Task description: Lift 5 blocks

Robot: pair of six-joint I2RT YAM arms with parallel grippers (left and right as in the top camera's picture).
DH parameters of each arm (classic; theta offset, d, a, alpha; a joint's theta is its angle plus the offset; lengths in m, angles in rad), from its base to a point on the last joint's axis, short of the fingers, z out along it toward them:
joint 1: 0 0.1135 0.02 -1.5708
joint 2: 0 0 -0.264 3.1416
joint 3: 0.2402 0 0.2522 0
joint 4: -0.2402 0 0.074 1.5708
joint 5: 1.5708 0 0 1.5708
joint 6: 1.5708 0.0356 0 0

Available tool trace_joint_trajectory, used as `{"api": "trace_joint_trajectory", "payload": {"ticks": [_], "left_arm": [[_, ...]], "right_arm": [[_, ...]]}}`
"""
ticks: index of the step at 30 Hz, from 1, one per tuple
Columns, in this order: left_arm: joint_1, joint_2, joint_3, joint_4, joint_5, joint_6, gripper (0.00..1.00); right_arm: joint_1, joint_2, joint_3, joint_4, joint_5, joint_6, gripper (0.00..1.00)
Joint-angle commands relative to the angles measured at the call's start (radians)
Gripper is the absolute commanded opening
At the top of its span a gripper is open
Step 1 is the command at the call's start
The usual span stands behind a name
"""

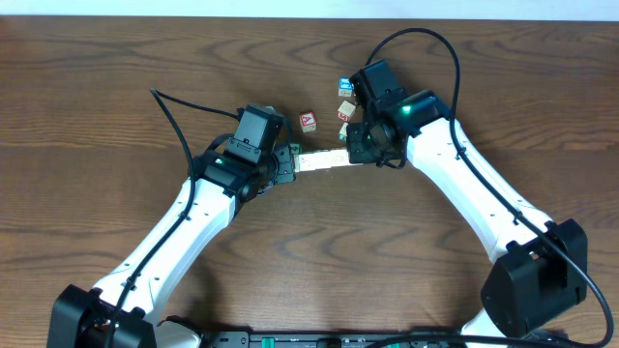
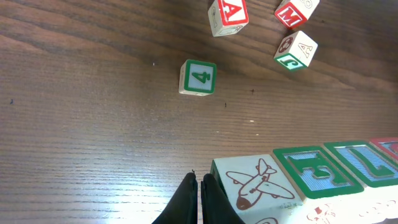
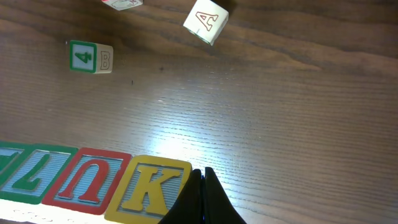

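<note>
My left pincer (image 2: 199, 182) is closed right up, fingertips together with nothing between them. Its tip sits against the outer end of the plane block (image 2: 255, 183), the first in the line. My right pincer (image 3: 203, 177) is closed the same way and grips nothing. Its tip butts against the yellow K block (image 3: 149, 190) at the opposite end.

Between the two tips the five blocks (image 1: 319, 159) stand face to face in one straight line: the plane block, the green F block (image 2: 314, 171), the green L block (image 2: 367, 163), the red U block (image 3: 87, 180) and the yellow K block.

From overhead that line runs left to right near the middle of the desk (image 1: 97, 77). It hangs well above the wood, held between the two tips.

Beyond the line, toward the far edge, loose cubes lie scattered apart from it. A green 4 cube (image 2: 198, 78) is nearest, then a red A cube (image 2: 228, 15), and a blue-faced cube (image 1: 343, 85) is farthest out.
</note>
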Motion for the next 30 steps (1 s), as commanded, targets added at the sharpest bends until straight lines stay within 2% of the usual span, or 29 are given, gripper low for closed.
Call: {"api": "trace_joint_trajectory", "payload": {"ticks": [1, 30], "left_arm": [[-0.075, -0.03, 0.094, 0.049, 0.243, -0.027, 0.07], [-0.075, 0.009, 0.085, 0.038, 0.211, -0.028, 0.07]], "right_arm": [[0.101, -0.017, 0.038, 0.026, -0.307, 0.009, 0.01], [0.103, 0.011, 0.032, 0.026, -0.222, 0.005, 0.01]]}}
